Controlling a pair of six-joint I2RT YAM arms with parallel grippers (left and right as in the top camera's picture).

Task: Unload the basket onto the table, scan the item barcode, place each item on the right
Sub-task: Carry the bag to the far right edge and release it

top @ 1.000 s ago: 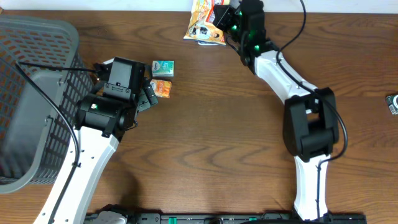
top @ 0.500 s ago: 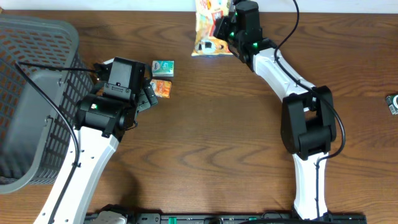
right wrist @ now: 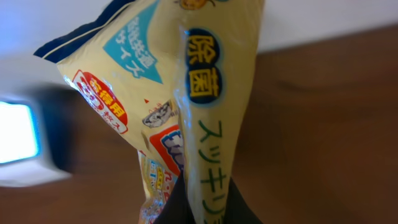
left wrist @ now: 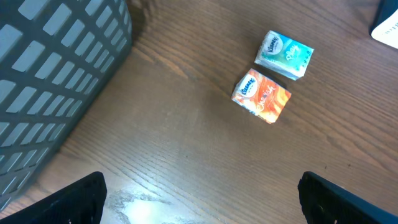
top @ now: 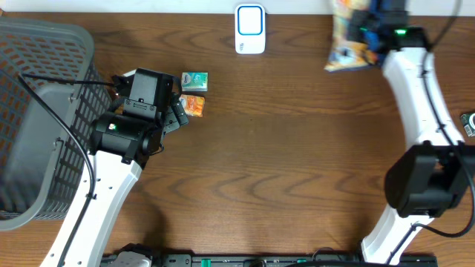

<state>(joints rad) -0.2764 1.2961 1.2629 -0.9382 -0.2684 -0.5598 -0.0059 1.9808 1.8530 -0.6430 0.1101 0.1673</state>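
My right gripper (top: 371,18) is shut on a yellow printed packet (top: 349,44), held above the table's back right; in the right wrist view the packet (right wrist: 186,106) hangs pinched between the dark fingers (right wrist: 239,208). A white barcode scanner (top: 250,28) with a blue screen stands at the back centre, also a blurred scanner (right wrist: 18,140) at the left of the right wrist view. My left gripper (left wrist: 202,205) is open over bare wood, its fingertips (left wrist: 78,199) wide apart, short of a teal tissue pack (left wrist: 285,55) and an orange tissue pack (left wrist: 261,96).
A grey mesh basket (top: 37,126) fills the left side, its wall (left wrist: 56,81) close to my left gripper. The teal tissue pack (top: 195,80) and orange tissue pack (top: 194,105) lie just right of the left wrist. A small grey object (top: 467,123) sits at the right edge.
My right arm has swung to the right with the packet, away from the scanner, which now shows uncovered. The left arm has not moved.
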